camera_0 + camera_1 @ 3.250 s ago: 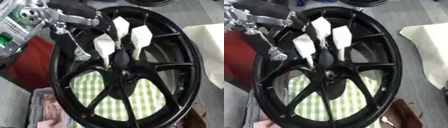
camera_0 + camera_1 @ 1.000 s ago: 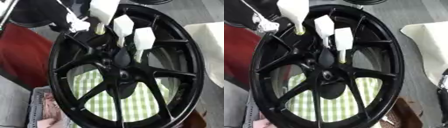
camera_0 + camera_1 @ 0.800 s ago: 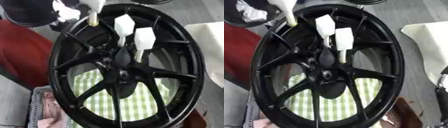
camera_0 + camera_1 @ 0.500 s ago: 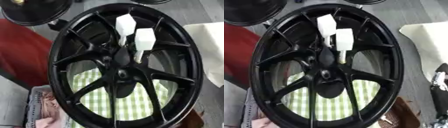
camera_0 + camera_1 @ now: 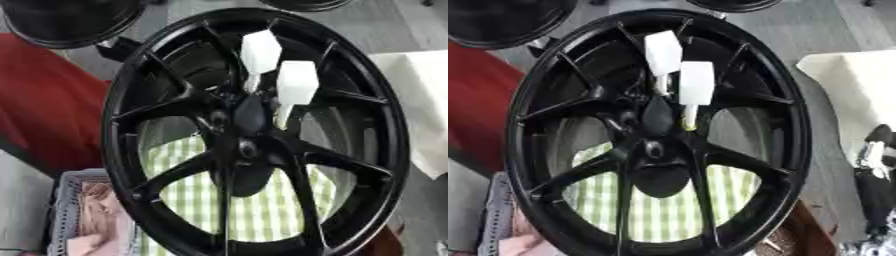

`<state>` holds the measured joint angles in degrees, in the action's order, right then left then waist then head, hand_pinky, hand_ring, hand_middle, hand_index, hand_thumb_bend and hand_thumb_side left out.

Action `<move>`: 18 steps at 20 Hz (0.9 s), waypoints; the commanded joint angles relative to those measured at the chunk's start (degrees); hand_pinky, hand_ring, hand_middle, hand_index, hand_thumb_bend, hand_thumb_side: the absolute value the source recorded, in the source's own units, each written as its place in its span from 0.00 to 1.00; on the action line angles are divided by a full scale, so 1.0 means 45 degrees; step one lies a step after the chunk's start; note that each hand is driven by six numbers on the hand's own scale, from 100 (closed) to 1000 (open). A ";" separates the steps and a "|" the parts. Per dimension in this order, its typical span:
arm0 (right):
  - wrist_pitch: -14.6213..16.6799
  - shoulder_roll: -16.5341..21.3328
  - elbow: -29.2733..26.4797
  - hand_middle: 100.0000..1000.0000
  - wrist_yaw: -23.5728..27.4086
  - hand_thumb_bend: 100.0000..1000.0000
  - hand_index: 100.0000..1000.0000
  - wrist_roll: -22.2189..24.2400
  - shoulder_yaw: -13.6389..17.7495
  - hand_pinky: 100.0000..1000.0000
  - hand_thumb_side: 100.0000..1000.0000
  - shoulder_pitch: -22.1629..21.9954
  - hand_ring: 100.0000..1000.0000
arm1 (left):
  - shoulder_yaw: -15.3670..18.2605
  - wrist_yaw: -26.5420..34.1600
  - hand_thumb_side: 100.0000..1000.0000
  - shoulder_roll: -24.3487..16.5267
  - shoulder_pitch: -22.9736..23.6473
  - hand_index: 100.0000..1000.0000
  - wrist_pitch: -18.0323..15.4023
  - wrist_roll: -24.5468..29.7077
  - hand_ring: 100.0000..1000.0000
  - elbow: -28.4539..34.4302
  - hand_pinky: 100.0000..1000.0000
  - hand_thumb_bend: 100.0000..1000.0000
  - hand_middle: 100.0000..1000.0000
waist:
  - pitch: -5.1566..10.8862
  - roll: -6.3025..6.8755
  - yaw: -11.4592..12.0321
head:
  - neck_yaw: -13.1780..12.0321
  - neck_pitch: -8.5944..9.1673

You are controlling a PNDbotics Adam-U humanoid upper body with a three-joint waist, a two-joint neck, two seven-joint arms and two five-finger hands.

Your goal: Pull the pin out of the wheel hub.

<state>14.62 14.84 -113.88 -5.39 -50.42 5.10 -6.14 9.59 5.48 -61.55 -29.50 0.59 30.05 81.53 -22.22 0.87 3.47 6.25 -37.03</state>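
Observation:
A black spoked wheel (image 5: 119, 105) fills both views, tilted up towards me. Two pins with white block heads stand side by side in the hub (image 5: 248, 148) just above its centre: one pin (image 5: 261, 50) further up, the other pin (image 5: 297, 82) to its right and lower, its thin shaft running down into the hub. Neither pin is touched by a hand. My right hand (image 5: 874, 167) shows only at the right edge of the right eye view, black and silver, well clear of the wheel. My left hand is out of sight.
A green-and-white checked cloth (image 5: 262, 210) lies under the wheel. A red surface (image 5: 48, 110) is to the left, a grey basket (image 5: 70, 220) holding pink cloth at lower left, a white sheet (image 5: 429, 100) to the right, another black wheel (image 5: 70, 20) top left.
My left hand lifted a third white-headed pin up and to the left out of the hub, then left the view. My right hand has barely moved at the right edge.

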 commanded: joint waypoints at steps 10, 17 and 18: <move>0.0206 0.0225 -0.0157 0.51 0.0002 0.24 0.51 -0.0099 0.0152 0.37 0.26 -0.0103 0.58 | 0.0510 -0.0588 0.68 -0.0302 0.0303 0.92 -0.0410 0.0929 0.84 -0.0119 1.00 0.00 0.84 | 0.0528 0.0007 0.0110 | -0.0027 0.0276; 0.0257 0.0246 -0.0157 0.51 0.0081 0.24 0.51 -0.0093 0.0172 0.38 0.26 -0.0100 0.58 | 0.0447 -0.0614 0.55 -0.0255 0.0232 0.95 -0.0750 0.1122 0.91 -0.0036 1.00 0.05 0.90 | 0.0578 0.0003 0.0078 | -0.0064 0.0306; 0.0264 0.0249 -0.0157 0.51 0.0079 0.24 0.51 -0.0089 0.0173 0.38 0.26 -0.0106 0.59 | 0.0450 -0.0616 0.55 -0.0250 0.0217 0.93 -0.0745 0.1069 0.90 -0.0031 1.00 0.00 0.87 | 0.0584 -0.0003 0.0079 | -0.0069 0.0300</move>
<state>15.13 14.86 -113.88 -5.24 -50.41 5.32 -6.58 10.81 2.97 -60.97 -27.79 -2.45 34.98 80.70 -21.15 0.71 3.84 6.12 -36.16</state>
